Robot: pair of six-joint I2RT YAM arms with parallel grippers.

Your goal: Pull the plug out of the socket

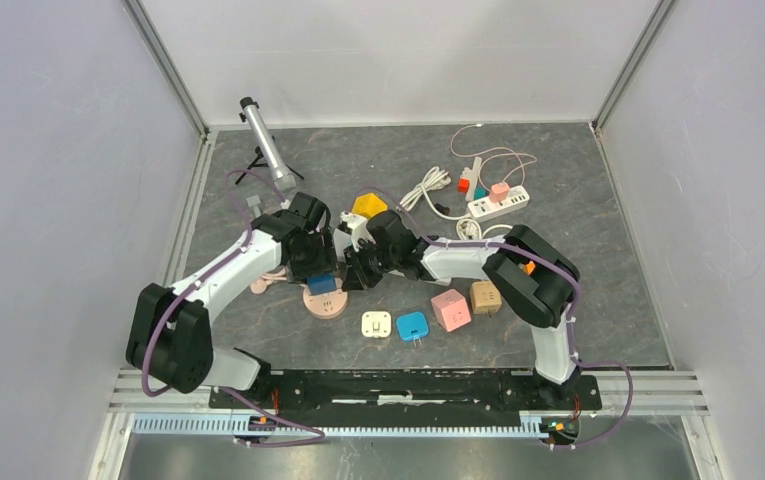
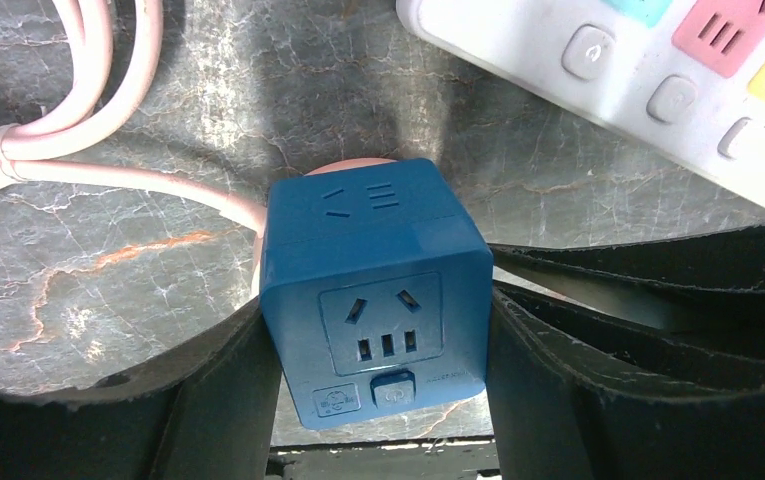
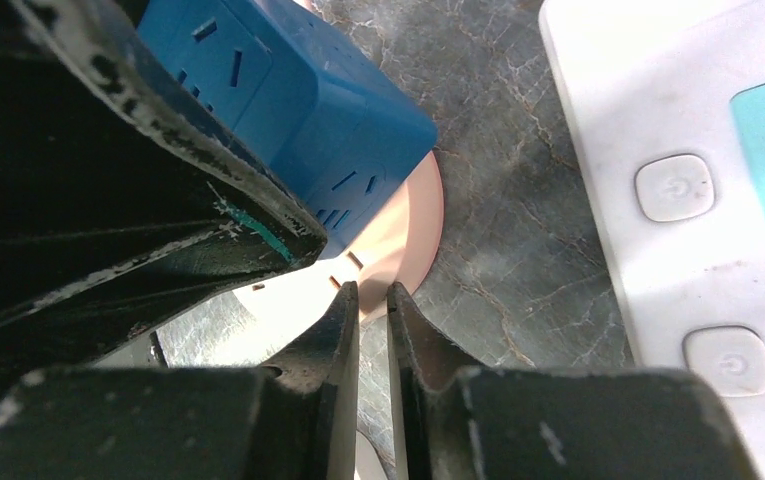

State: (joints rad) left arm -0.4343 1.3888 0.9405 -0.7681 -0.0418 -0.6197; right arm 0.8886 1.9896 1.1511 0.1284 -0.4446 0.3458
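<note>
The blue plug (image 2: pixel 373 290) sits seated on the round pink socket (image 3: pixel 398 235), toward 8 o'clock of the bench's (image 1: pixel 608 300) middle in the overhead view. The left gripper (image 2: pixel 378 350) clamps the plug's two sides. The right gripper (image 3: pixel 373 295), nearly closed with nothing between, rests its tips on the socket's rim, at the plug's 5 o'clock in its own view. Grasp and bracing look done; the pull itself remains.

Part of pink socket (image 3: pixel 404 232) hidden under blue cube plug (image 3: pixel 310 100)
</note>
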